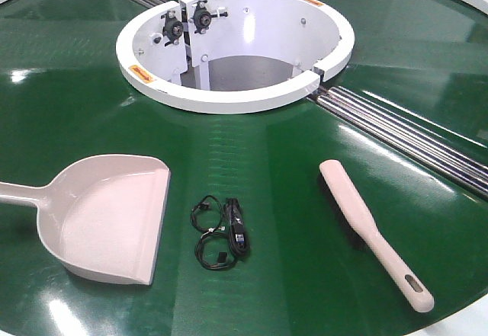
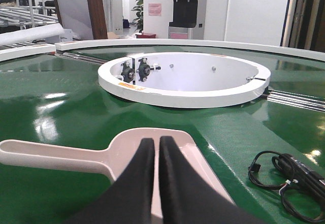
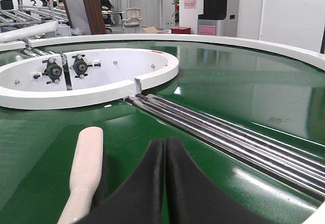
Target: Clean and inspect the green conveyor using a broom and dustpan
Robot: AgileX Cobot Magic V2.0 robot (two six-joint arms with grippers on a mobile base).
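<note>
- The broom (image 1: 375, 233) lies on the right of the conveyor (image 1: 267, 145), the dustpan (image 1: 107, 218) on the left, a cable (image 1: 225, 233) between
- The left gripper (image 2: 157, 141) and right gripper (image 3: 165, 144) are pinched together, holding nothing
- No tool is picked up yet; next the 2 must spread and grab the handles

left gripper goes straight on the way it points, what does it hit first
Probably the white ring hub, standing ahead of the shut left gripper; the wide beige plastic dustpan lies below its path. Depth is unclear.
</note>
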